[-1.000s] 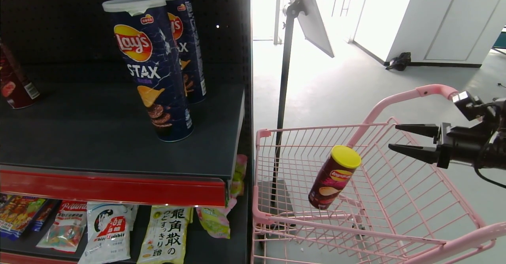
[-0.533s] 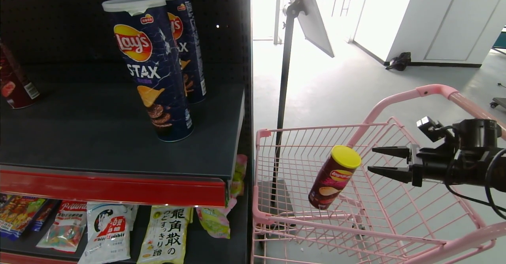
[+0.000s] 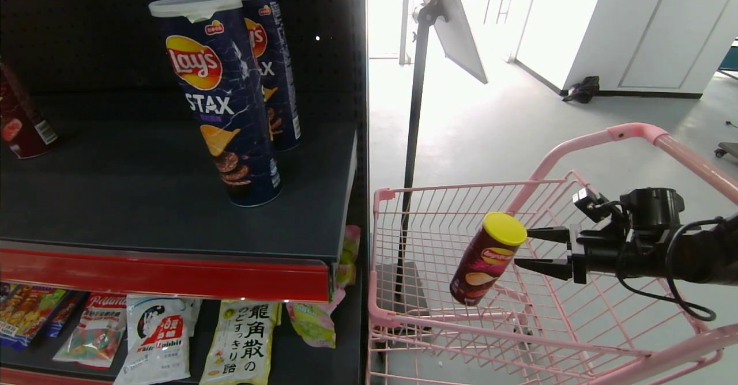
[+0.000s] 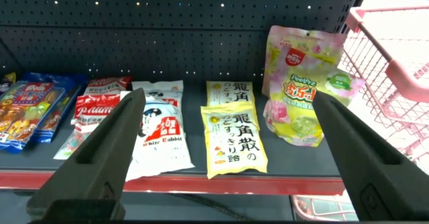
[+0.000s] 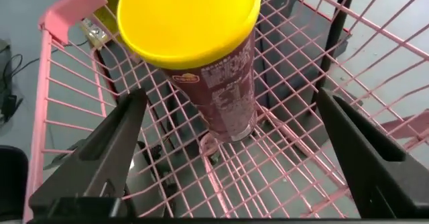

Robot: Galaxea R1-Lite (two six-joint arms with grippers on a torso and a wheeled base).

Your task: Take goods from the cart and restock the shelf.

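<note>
Since the maroon chip can [image 3: 483, 261] is the thing to be grabbed, it's covered first: it is found inside the pink cart [image 3: 490, 333], tilted, bottom down against the wire mesh, with its yellow lid [image 3: 504, 228] pointed up toward the right end effector [image 3: 523, 248]. That end effector is held with its fingers apart, and the tips are parked just beside the lid. Nothing is clamped, and whether the lid is actually being touched can't be made out. In the right wrist view the can [image 5: 224, 83] is seen ahead of the spread fingers, roughly centred between them.

The left end effector [image 4: 228, 95] is also spread wide with nothing in it, and it is pointed at the lower shelf [image 4: 201, 182], where flat snack bags [image 4: 234, 137] are laid out side by side.

On the upper shelf [image 3: 173, 218], two dark blue chip cans [image 3: 222, 102] are stood upright, one right behind the other, near the shelf's right end. The cart is parked just beside that end.
</note>
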